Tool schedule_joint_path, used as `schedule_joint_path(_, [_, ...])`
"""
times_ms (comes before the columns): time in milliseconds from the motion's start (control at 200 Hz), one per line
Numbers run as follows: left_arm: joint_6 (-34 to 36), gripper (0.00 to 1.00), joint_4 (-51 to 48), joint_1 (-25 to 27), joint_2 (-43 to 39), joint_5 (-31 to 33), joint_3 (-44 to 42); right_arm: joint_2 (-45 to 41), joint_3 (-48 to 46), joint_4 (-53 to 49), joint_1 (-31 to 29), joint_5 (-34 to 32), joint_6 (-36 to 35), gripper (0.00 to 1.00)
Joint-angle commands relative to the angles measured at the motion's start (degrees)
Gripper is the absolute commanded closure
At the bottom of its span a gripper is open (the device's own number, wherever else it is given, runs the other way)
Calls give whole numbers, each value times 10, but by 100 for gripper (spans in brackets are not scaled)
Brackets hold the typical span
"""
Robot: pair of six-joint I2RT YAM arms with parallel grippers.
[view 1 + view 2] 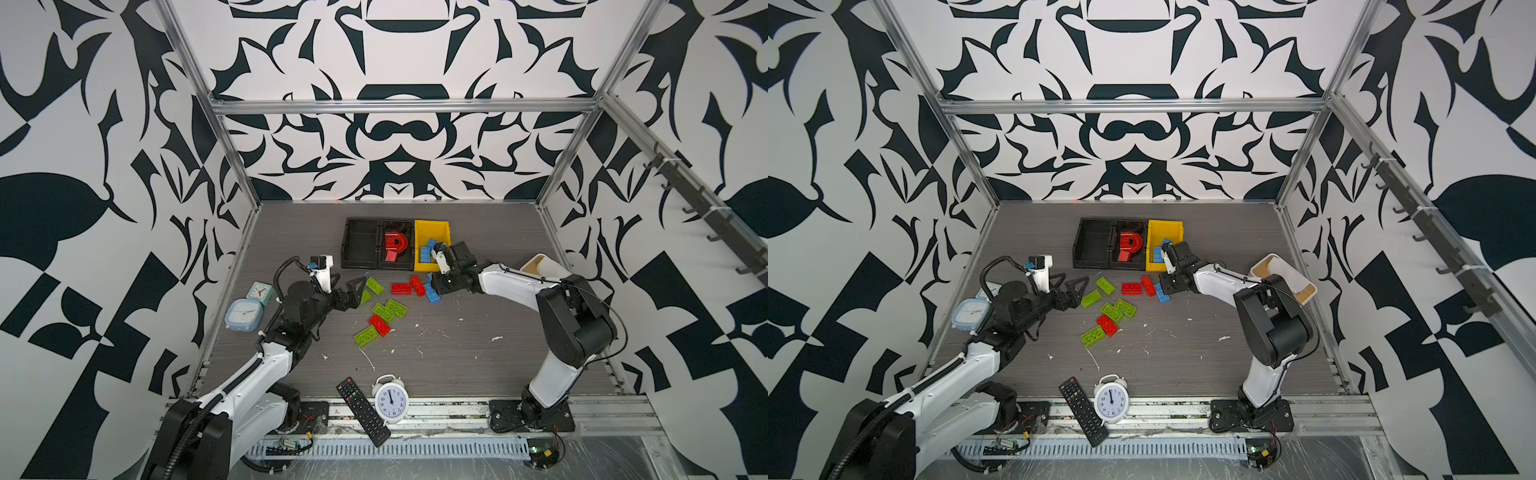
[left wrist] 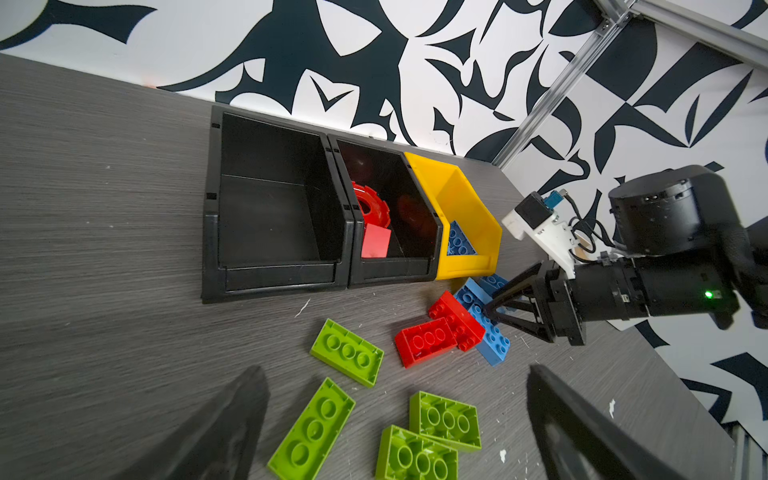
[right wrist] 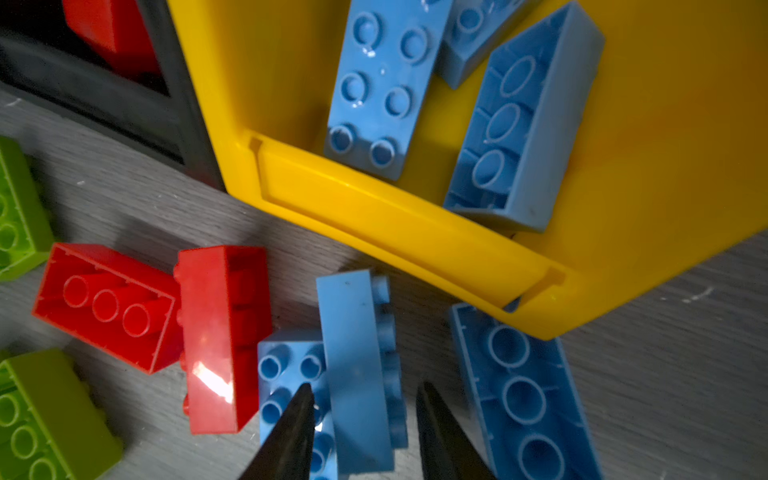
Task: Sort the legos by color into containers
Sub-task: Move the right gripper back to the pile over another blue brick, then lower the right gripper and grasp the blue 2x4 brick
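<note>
Beside the yellow bin (image 3: 374,208), the half-open right gripper (image 3: 363,386) is straddling a blue brick (image 3: 357,332) for pickup. Left gripper (image 2: 390,374) is hovering wide.

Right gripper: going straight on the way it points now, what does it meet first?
Most likely the blue brick standing on edge between the open jaws of the right gripper. Beyond it lies the front lip of the yellow bin; depth is hard to judge.

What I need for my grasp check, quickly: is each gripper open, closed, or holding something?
Left gripper: open wide, holding nothing.
Right gripper: open, jaws either side of a blue brick, not clamped on it.
</note>
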State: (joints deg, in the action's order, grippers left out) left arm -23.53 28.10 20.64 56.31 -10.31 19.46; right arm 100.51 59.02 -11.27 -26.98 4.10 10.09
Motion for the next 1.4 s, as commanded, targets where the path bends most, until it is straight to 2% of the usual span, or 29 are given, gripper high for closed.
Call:
schedule_joint_path(0, [3, 0, 9, 1, -3, -3, -4, 5, 9, 10, 3, 3, -2, 58])
schedule_joint_path(195, [3, 0, 9, 1, -3, -4, -3, 11, 3, 12, 5, 0, -1, 63])
schedule_joint_path(385, [3, 0, 8, 1, -3, -2, -3, 9, 0, 6, 4, -1, -1, 72])
schedule_joint_path(770, [3, 0, 7, 1, -3, -1, -3, -54, -43, -6, 5, -4, 16, 81])
schedule_joint_path(1125, [4, 0, 7, 1, -2, 1, -3, -164, -120, -30, 5, -9, 54, 82])
schedule_joint_path(1285, [3, 0, 9, 1, 1, 0, -2, -223, -117, -38, 4, -1, 60, 82])
schedule_joint_path(1400, [2, 0, 10, 1, 4, -4, -2, -226, -88, -32, 7, 11, 51, 82])
